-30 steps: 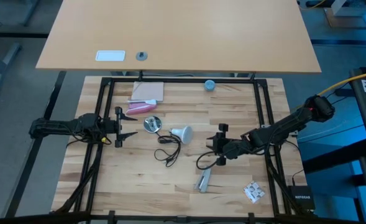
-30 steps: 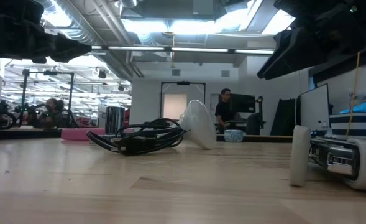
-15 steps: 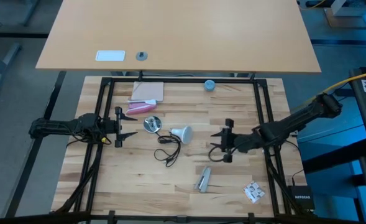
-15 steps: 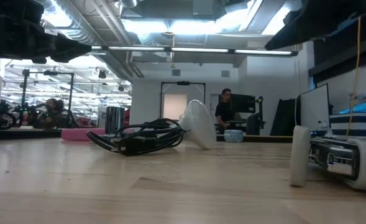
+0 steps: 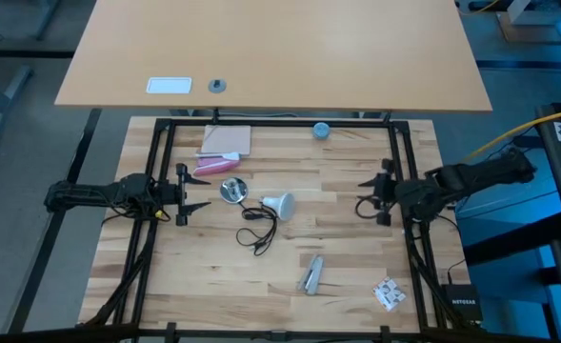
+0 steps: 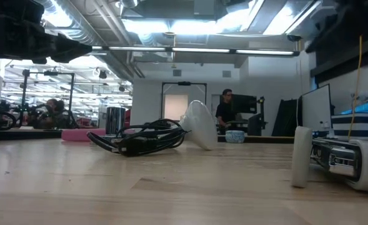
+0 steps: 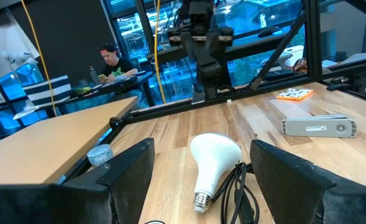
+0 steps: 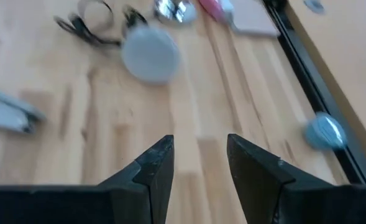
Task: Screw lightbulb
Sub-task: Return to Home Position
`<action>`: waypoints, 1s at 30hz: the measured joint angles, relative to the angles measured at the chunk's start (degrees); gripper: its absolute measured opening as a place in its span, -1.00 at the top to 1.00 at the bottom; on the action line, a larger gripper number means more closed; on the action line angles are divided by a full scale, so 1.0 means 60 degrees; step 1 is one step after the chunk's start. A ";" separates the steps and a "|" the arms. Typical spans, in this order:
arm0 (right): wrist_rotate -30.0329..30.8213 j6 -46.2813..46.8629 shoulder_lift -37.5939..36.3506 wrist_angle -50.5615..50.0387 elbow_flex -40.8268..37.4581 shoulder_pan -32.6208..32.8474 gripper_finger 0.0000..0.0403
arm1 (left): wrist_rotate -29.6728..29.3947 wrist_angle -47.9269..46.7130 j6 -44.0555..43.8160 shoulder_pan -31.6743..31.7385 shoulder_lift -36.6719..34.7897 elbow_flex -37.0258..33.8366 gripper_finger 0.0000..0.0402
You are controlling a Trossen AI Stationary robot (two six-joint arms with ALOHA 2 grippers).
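The white lightbulb lies on its side on the wooden table, its threaded metal base toward a coiled black cord; it also shows in the left wrist view, the low view and the right wrist view. My left gripper is open at the table's left, pointing at the bulb, empty. My right gripper is open and empty at the table's right, well clear of the bulb.
A shiny round metal disc lies left of the bulb. A pink object and a tan pad lie at the far left, a small blue round object at the far edge, a grey metal tool and a small packet near the front.
My right gripper has drawn back from the middle of the table toward the right edge and a little toward the far edge, staying open and empty. The bulb and cord have not moved.
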 joint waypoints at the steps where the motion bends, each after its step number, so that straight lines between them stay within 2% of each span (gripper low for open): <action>1: -0.0053 -0.0001 -0.0170 -0.0370 0.0000 -0.0156 0.23 | 0.0000 0.0000 0.0000 0.0000 0.0002 0.0000 -0.29; 6: -0.0057 -0.0001 -0.0729 -0.1240 -0.0004 -0.0842 0.23 | 0.0000 0.0000 0.0000 0.0000 -0.0002 0.0000 -0.29; 15: -0.0119 -0.0011 -0.2330 -0.1340 -0.0004 -0.1389 0.23 | 0.0000 -0.0002 0.0000 0.0001 0.0000 0.0000 -0.29; 18: 0.0169 -0.0363 -0.2926 -0.1346 -0.0004 -0.1436 0.23 | 0.0000 0.0000 0.0000 0.0003 -0.0002 0.0000 -0.29; 25: -0.0057 -0.2328 -0.3573 -0.0959 -0.0004 -0.1566 0.23 | 0.0000 -0.0001 0.0000 0.0000 -0.0002 0.0000 -0.29; 30: -0.0448 -0.4118 -0.3741 0.0542 -0.0004 -0.1808 0.23 | 0.0000 -0.0003 0.0000 0.0000 -0.0002 0.0000 -0.29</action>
